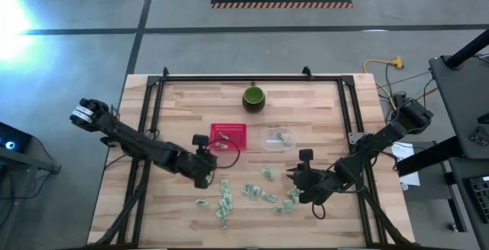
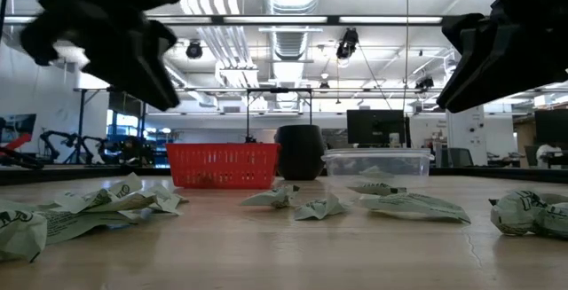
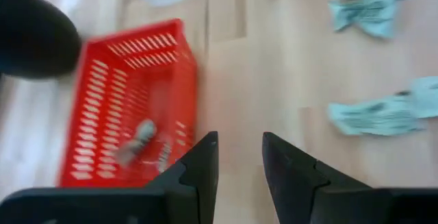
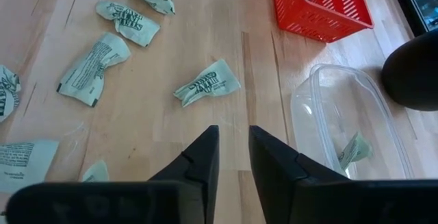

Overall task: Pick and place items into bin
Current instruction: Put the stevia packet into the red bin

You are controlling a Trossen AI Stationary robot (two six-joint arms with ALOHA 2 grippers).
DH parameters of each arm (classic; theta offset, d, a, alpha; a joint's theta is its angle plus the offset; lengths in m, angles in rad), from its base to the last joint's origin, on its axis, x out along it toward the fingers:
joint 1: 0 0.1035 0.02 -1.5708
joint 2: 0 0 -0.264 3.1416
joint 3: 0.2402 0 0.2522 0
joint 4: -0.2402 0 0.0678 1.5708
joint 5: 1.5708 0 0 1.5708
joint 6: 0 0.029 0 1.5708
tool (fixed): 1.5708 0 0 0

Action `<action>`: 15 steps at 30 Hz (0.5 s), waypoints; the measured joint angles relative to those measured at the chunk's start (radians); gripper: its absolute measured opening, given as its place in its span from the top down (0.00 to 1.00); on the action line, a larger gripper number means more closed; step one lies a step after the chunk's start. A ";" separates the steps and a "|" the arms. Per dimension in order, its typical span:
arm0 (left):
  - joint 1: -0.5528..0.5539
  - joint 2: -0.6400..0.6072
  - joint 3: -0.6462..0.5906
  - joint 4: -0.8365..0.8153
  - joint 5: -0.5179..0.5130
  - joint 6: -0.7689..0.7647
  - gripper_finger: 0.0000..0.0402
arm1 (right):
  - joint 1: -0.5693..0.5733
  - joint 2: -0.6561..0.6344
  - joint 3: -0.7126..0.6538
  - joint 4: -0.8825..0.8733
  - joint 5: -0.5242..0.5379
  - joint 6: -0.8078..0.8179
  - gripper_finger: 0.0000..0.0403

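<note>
Several pale green-and-white wrapped items (image 1: 260,193) lie loose on the wooden table's near half. The red basket (image 1: 228,135) stands mid-table with a few items (image 3: 140,138) on its floor. My left gripper (image 3: 239,138) hangs open beside the basket's near left corner, above bare wood, with nothing between its fingers. My right gripper (image 4: 234,129) hovers open by a narrow gap over bare wood, a little short of one item (image 4: 209,81), also empty. In the high view my left gripper (image 1: 210,158) and my right gripper (image 1: 294,175) flank the scattered items.
A clear plastic tub (image 1: 278,138) holding an item (image 4: 352,148) stands right of the basket. A dark green round cup (image 1: 254,98) sits behind them near the far edge. A black frame (image 1: 252,77) runs round the table. Bare wood lies between basket and items.
</note>
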 joint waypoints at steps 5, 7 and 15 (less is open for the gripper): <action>-0.065 0.020 -0.021 0.001 0.023 -0.119 0.76 | 0.000 0.000 -0.001 0.002 0.000 0.001 0.81; -0.079 0.042 -0.025 -0.001 0.056 -0.117 0.76 | 0.000 0.000 -0.001 0.004 0.000 0.001 0.81; -0.086 0.109 -0.024 0.001 0.073 -0.141 0.76 | 0.000 0.000 -0.002 0.005 0.000 0.001 0.83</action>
